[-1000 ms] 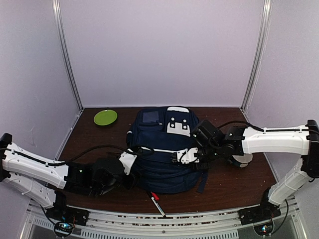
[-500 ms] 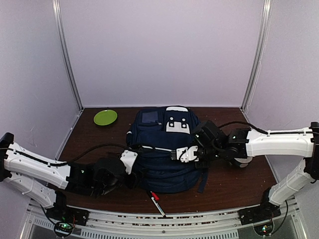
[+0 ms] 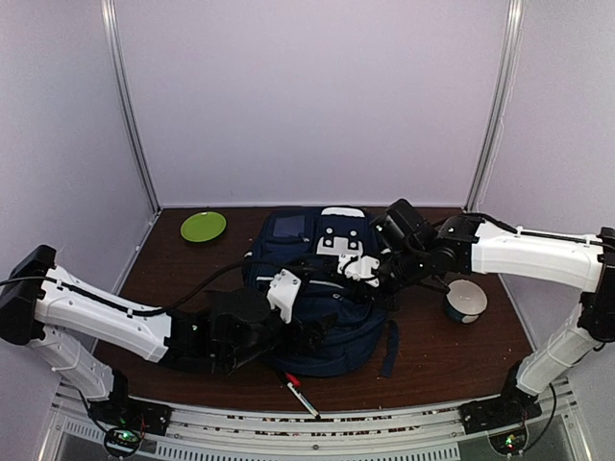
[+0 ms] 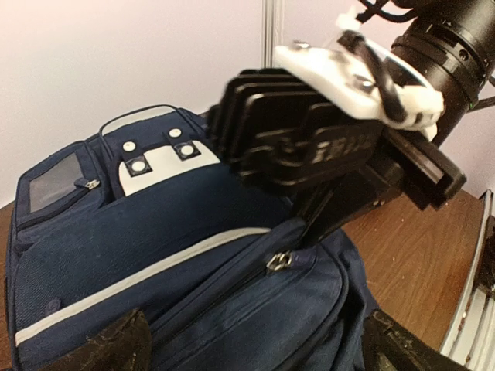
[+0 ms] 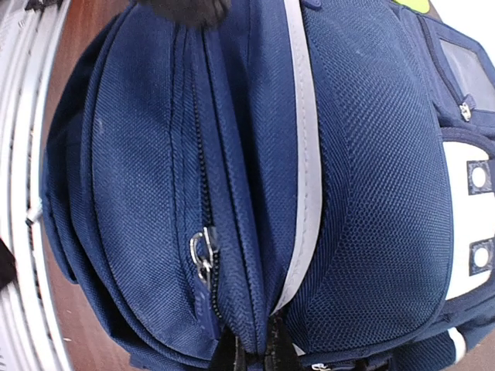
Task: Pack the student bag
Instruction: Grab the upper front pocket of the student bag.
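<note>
The student bag lies flat mid-table, navy with white stripes and a white buckle patch. My right gripper reaches in from the right and is shut on a fold of the bag's fabric beside the front pocket seam; in the right wrist view its tips pinch that fold, just right of a metal zipper pull. My left gripper hovers over the bag's near side with its jaws wide open. In the left wrist view its fingertips sit at the bottom corners, the zipper pull between and ahead of them.
A green plate lies at the back left. A grey and white bowl stands right of the bag, under the right arm. A red and white pen lies at the table's front edge, near a loose bag strap.
My left gripper moved right and up over the bag and opened wide. My right gripper shut on the bag's fabric and pulled it back toward the buckle patch.
</note>
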Robot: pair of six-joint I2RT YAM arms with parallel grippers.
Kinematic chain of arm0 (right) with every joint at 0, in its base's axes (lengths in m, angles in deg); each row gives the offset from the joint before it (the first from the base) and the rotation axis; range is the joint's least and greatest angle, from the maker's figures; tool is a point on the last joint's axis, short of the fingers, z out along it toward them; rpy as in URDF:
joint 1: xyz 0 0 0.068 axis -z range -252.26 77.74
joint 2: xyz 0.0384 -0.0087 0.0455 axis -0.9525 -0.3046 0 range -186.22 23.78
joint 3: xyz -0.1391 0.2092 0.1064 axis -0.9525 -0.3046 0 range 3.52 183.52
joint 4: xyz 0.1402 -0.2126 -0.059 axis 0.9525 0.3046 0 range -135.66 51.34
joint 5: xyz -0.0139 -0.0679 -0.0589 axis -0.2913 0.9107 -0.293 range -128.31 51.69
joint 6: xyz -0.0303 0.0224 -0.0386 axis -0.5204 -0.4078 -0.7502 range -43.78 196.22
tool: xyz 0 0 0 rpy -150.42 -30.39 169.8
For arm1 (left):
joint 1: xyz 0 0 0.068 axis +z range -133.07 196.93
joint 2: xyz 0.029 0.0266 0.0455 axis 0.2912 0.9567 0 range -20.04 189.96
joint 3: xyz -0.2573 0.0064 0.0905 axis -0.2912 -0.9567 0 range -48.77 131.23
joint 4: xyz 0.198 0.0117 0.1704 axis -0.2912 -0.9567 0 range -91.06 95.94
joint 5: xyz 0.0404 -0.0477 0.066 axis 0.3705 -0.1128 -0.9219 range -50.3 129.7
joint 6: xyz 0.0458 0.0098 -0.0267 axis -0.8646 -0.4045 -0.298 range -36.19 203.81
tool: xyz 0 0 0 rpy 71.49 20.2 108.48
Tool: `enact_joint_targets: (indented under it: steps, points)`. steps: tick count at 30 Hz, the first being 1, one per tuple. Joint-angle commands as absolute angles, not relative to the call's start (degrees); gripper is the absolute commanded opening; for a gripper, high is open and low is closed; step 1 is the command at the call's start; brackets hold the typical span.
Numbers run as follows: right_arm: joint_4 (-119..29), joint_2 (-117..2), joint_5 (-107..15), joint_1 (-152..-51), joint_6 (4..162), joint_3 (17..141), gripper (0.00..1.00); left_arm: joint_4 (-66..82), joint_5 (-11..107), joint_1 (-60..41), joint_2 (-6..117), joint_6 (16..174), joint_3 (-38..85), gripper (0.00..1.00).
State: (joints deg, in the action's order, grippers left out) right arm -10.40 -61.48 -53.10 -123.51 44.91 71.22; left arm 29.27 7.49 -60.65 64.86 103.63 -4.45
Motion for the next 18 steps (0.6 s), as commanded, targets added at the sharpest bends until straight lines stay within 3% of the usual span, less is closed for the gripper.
enact_joint_targets:
  steps: [1,8,18]
  points:
    - [-13.5,-63.1,-67.6,-123.5,51.2,77.3,0.00,35.8,3.9,-60.8,69.3,105.2,-1.1,0.98]
    - [-15.7,-65.6,-71.3,-123.5,56.3,80.6,0.00,25.7,-3.4,-60.4,74.1,109.1,5.7,0.96]
    - [-19.5,-62.3,-70.5,-123.3,57.9,77.3,0.00,19.6,-7.5,-60.3,77.0,114.0,6.8,0.58]
